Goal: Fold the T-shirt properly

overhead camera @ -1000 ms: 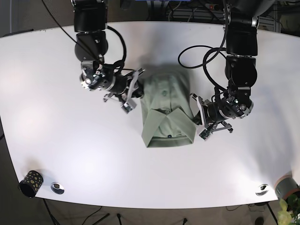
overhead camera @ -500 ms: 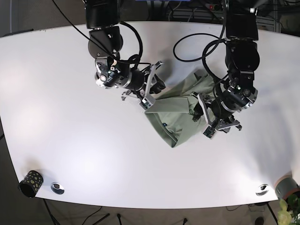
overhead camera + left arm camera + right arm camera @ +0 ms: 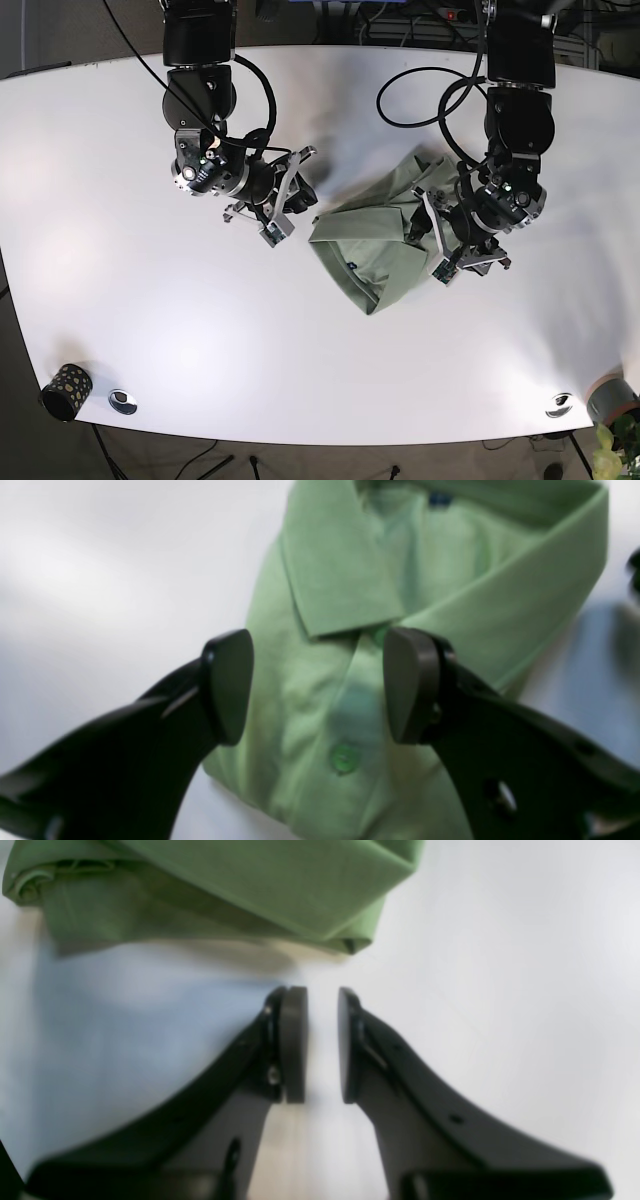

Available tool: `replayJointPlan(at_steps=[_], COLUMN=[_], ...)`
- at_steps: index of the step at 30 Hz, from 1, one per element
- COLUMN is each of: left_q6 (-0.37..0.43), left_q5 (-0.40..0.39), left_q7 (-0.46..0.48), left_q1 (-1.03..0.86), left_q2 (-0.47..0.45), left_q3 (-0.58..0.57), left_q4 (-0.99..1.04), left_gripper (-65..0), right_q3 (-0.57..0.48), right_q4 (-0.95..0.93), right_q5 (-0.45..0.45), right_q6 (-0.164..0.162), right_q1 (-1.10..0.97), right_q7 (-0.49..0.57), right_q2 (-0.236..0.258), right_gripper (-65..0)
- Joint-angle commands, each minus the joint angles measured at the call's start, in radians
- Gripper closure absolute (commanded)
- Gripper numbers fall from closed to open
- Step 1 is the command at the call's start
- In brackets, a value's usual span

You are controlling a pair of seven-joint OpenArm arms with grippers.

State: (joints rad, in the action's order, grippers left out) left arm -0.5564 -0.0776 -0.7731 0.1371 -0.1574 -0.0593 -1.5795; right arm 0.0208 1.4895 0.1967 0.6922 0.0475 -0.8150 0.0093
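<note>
The green collared T-shirt [image 3: 375, 250] lies folded on the white table [image 3: 150, 300], turned diagonally, with its collar end toward the base view's lower left. My left gripper [image 3: 432, 238] is open and sits over the collar and button placket, with the shirt [image 3: 350, 580] showing between its fingertips [image 3: 227, 685]. My right gripper [image 3: 292, 193] is empty. It hovers just left of the shirt's edge [image 3: 250, 885], its pads [image 3: 295, 1045] only a narrow gap apart over bare table.
A black patterned cup [image 3: 65, 390] and a metal disc [image 3: 122, 400] sit at the front left edge. Another disc [image 3: 558, 404] and a grey pot [image 3: 612, 398] with a plant sit at the front right. Black cables loop behind both arms.
The squared shirt has been pulled and turned to lie diagonally. My right gripper has let go and drawn back left off the shirt. My left gripper has shifted slightly up over the collar.
</note>
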Motion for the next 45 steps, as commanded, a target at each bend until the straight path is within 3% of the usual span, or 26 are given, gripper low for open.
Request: replayJointPlan(at_steps=[1,7,11,14,19,30,34,39,45], left_q6=[-0.029,-0.047,-0.123,-0.124,-0.123,0.04,0.052,0.052,0.052], left_q5=[-0.037,-0.044,-0.044,-0.044,-0.035,-0.037,-0.035,-0.043,-0.044], left_q7=[0.05,0.182,0.214,0.214,0.205,0.185,0.185,0.197,0.358], left_q1=[0.029,0.043,0.066,0.066,0.042,-0.044,-0.07,-0.077,-0.075], left_q2=[-0.021,-0.146,-0.221,-0.245,-0.267,-0.327,-0.379,-0.479,-0.591], left_q3=[-0.021,-0.09,-0.187,-0.193,-0.037,0.373,0.49,0.508,0.51], left_q4=[0.034,0.322,0.446,0.486,0.491,0.489,0.499,0.601,0.782], left_gripper=[-38.6,-38.7,-38.5,-38.5,-38.5,-38.5,-38.5,-38.5,-38.5], right_q3=[0.001,0.003,0.003,0.003,0.003,0.001,0.001,0.0,0.0], right_q4=[0.018,0.038,0.093,0.122,0.148,0.152,0.17,0.194,0.23], right_q5=[0.019,0.019,0.019,0.019,0.019,0.019,0.019,0.019,0.011], right_q6=[0.006,0.006,0.006,0.006,0.006,0.006,0.006,0.006,0.006], right_q1=[0.015,0.018,0.016,0.019,0.021,0.019,0.015,0.012,0.01], right_q7=[0.021,0.01,-0.016,-0.028,-0.028,-0.028,-0.028,-0.028,-0.028], right_q2=[-0.001,-0.002,-0.002,-0.002,-0.002,-0.002,0.001,0.001,0.002], right_gripper=[-9.4,-9.4,-9.4,-9.4,-9.4,-9.4,-9.4,-9.4,-9.4])
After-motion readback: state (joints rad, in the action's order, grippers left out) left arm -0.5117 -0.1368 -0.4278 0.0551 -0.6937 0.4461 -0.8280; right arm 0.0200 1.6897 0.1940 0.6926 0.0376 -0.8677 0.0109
